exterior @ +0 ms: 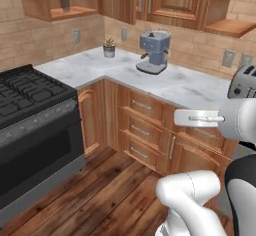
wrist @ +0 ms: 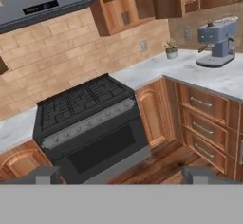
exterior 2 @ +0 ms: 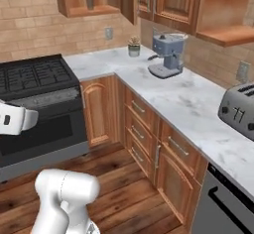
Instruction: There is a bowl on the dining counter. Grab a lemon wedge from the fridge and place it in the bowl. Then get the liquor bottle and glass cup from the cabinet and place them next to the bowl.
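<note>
We spot the small translucent grey glass cup (exterior: 65,3) standing on the shelf of the open reddish-brown wooden wall cabinet (exterior: 42,0), high on the brick wall above the black gas stove (wrist: 90,123). Our gripper (wrist: 123,174) hangs well apart from it over the wooden floor, jaws spread wide and holding nothing. Further along the marble worktop (exterior 2: 188,99) sit a small potted plant (exterior 2: 134,46), a blue-grey coffee machine (exterior 2: 167,54) and a silver toaster (exterior 2: 240,110).
</note>
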Available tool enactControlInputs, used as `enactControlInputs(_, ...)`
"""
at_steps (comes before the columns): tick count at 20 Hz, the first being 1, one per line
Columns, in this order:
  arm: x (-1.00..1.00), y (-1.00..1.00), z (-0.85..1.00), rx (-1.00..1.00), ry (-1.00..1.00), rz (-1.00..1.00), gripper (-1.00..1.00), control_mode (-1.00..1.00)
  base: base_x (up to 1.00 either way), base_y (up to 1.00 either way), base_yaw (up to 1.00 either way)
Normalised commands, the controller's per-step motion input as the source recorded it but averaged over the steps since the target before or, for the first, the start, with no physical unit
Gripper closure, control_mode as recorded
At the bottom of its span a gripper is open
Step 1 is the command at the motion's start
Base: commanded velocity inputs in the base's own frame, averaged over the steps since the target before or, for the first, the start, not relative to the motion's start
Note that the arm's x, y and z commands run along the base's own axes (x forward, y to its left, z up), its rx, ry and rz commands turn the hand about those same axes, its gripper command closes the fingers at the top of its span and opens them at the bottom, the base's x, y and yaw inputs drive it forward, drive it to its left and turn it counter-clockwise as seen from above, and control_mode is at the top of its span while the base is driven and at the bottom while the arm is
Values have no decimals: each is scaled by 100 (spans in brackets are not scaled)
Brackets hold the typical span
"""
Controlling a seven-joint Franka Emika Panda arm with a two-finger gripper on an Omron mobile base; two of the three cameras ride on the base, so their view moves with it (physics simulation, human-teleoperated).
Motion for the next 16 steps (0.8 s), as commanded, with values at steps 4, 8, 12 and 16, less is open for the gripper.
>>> enactControlInputs(4, 0, 0, 0, 0, 0, 0, -100, 100, 100, 23, 14)
enactControlInputs(8, 0, 0, 0, 0, 0, 0, -100, 100, 100, 11, 22)
enactControlInputs(12, 0, 0, 0, 0, 0, 0, -100, 100, 100, 9, 24)
enactControlInputs(16, 0, 0, 0, 0, 0, 0, -100, 100, 100, 3, 30)
